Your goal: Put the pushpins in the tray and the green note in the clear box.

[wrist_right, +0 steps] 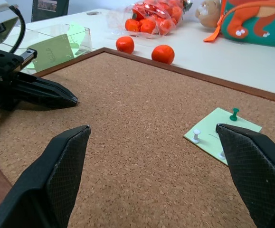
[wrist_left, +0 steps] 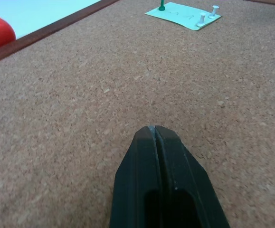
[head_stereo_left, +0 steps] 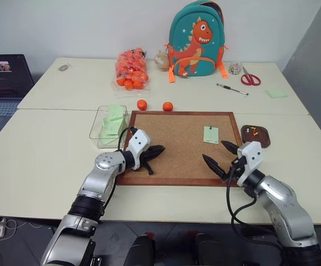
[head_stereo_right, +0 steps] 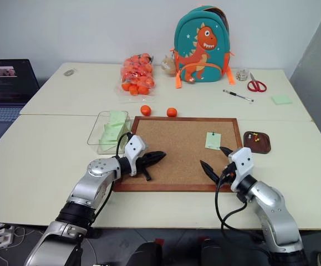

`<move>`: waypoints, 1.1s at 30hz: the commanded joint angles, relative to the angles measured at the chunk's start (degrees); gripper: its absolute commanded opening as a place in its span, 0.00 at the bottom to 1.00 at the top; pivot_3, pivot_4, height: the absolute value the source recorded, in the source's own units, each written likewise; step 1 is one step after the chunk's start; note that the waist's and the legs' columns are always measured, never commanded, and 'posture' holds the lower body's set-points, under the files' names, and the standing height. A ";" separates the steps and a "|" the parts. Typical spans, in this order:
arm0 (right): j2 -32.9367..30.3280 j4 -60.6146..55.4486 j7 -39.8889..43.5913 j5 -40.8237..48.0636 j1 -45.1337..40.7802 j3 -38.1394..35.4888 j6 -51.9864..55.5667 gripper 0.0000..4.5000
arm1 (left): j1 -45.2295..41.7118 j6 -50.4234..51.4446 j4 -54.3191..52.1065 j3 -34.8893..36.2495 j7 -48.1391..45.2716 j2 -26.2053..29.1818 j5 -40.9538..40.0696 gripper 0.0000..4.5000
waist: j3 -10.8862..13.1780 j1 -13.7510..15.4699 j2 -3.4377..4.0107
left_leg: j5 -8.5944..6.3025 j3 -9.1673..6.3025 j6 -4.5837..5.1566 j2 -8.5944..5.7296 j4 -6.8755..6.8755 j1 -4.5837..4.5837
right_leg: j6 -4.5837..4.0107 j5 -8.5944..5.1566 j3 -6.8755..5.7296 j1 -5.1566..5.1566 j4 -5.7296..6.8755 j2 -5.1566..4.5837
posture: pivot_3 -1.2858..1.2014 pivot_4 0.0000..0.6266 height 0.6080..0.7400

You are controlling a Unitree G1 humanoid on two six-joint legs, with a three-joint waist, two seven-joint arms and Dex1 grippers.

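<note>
White tables carry a framed corkboard (head_stereo_left: 177,145), taken as the landmark. Near its right edge the green note (head_stereo_left: 210,134) is pinned by a green pin (wrist_right: 234,114) and two white pushpins (wrist_right: 196,136). Just beside its right frame the tray (head_stereo_left: 256,136) is placed; just beside its left frame stands the clear box (head_stereo_left: 108,123). Over its left part the left gripper (head_stereo_left: 159,149) is seen closed on nothing. Above its near right corner the right gripper (head_stereo_left: 220,155) is held wide open and empty.
</note>
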 commanded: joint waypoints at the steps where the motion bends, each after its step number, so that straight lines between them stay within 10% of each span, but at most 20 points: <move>1: 1.69 2.98 -4.60 -1.14 -6.51 -0.18 5.59 1.00 | 0.26 -0.26 2.52 -1.26 -0.21 -0.50 1.85 0.01 | -0.01 0.00 0.01 | 0.00 0.00 0.00 0.00 0.01 0.00 | 0.00 0.00 0.00 0.00 0.01 0.00 | 0.52 0.24 1.00; 11: 2.72 25.01 -8.89 -2.95 -28.29 -2.67 8.78 1.00 | 0.76 0.25 1.63 -1.52 -1.55 -0.71 1.76 0.01 | -0.03 0.00 0.04 | 0.01 0.00 0.01 -0.02 0.01 0.04 | -0.01 0.01 -0.01 -0.02 0.11 -0.02 | 0.52 0.24 1.00; 22: 3.48 37.99 -7.00 -5.89 -33.76 -1.82 3.99 1.00 | 1.70 0.83 -0.43 -1.94 -2.29 -1.02 1.89 0.01 | -0.03 -0.10 0.04 | 0.01 0.02 0.01 0.00 -0.01 -0.01 | -0.02 0.01 0.01 -0.08 0.11 -0.02 | 0.52 0.24 1.00; 33: 5.25 43.93 -7.48 -7.45 -35.56 -2.47 1.61 0.52 | 2.12 1.33 -1.43 -2.10 -2.66 -0.98 2.05 0.00 | -0.03 -0.12 0.04 | 0.01 0.01 0.01 0.01 -0.01 -0.01 | -0.02 0.01 0.01 -0.09 0.11 -0.02 | 0.52 0.24 1.00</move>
